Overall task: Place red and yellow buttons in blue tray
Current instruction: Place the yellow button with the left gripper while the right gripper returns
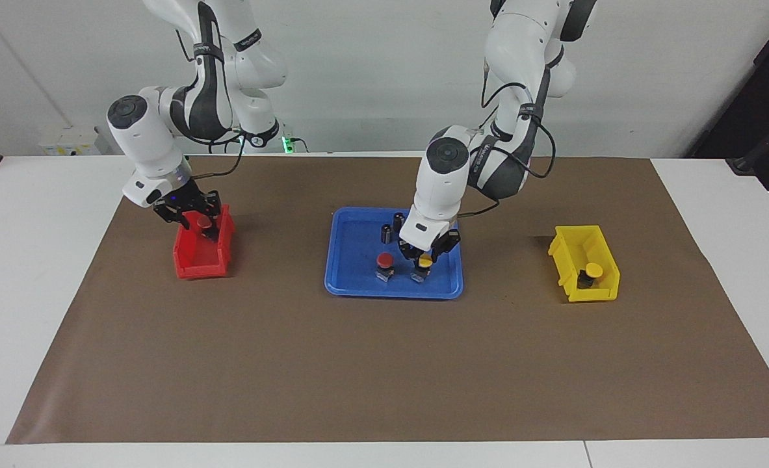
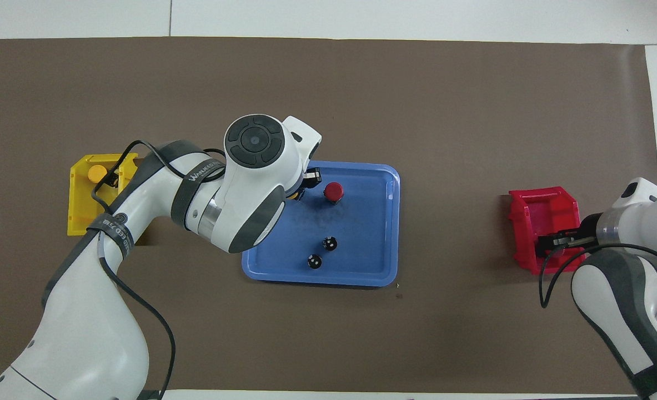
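Facing view: white tabletop (image 1: 46, 273) under a brown mat (image 1: 384, 364), plain wall. Left gripper (image 1: 425, 262) clamps a yellow button (image 1: 426, 260) in the blue tray (image 1: 351, 286); right gripper (image 1: 197, 218) closing on a red button (image 1: 203, 223) over the red bin (image 1: 192, 263). Overhead view: another red button (image 2: 334, 191) sits in the tray, arm lettering partly readable.

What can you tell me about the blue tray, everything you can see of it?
The blue tray is a flat rectangular tray of what looks like plastic, with rounded corners and a low rim. It lies flat on the brown mat at mid-table, between the red bin and the yellow bin. On it stand a red button, a yellow button with the left gripper around it, and two dark cylinders nearer the robots.
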### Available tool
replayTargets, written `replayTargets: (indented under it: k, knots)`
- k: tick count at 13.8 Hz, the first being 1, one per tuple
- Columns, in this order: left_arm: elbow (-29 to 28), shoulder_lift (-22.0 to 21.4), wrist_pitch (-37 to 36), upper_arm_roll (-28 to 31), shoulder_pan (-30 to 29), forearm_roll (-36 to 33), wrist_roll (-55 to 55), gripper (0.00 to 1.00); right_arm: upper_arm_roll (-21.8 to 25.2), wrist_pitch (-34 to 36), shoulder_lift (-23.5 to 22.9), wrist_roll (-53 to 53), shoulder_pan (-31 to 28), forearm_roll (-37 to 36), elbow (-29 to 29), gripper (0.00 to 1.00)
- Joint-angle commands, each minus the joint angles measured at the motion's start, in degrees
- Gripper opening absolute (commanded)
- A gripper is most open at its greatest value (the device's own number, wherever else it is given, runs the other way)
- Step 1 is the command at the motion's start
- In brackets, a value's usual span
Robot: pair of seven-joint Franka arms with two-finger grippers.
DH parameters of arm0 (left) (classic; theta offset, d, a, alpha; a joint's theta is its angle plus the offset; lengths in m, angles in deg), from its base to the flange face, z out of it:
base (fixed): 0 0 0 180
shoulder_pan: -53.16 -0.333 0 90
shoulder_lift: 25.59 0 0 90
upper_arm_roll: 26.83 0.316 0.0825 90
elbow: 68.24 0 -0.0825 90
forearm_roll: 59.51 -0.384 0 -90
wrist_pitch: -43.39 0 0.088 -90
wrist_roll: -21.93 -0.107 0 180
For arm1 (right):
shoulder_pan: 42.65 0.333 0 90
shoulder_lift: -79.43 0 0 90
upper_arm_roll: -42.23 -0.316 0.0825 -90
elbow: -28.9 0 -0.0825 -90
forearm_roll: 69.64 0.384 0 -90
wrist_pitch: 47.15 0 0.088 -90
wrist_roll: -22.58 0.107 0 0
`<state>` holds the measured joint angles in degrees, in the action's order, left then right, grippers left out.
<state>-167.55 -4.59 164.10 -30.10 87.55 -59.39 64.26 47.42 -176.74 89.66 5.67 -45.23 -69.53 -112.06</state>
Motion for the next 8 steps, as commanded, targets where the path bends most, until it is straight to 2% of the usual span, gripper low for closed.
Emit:
replayTargets:
  k: [1,4,5,6,8]
  knots:
    - [1.04,0.35,-0.03,0.63,0.94,0.94,0.11,0.61,-0.27,-1.19,0.76,-1.46,-0.59,0.41,-1.77,0.66]
    - [1.22,-0.7,-2.57,0.71,0.77,0.85,0.2,0.69,-0.27,-1.45,0.76,-1.73,-0.85,0.41,-2.39,0.66]
    - [1.31,-2.45,-5.55,0.8,0.24,0.67,-0.32,0.8,-0.26,-1.37,0.84,-1.81,-0.85,0.41,-2.47,0.66]
    - [1.22,-3.86,-8.1,1.15,0.24,0.5,-0.76,1.0,-0.26,-1.45,0.93,-1.99,-1.02,0.41,-2.56,0.66]
    - [1.13,-6.5,-12.5,1.42,-2.29,0.41,-4.17,1.0,-0.26,-1.63,1.11,-2.69,-1.2,0.41,-3.35,0.64]
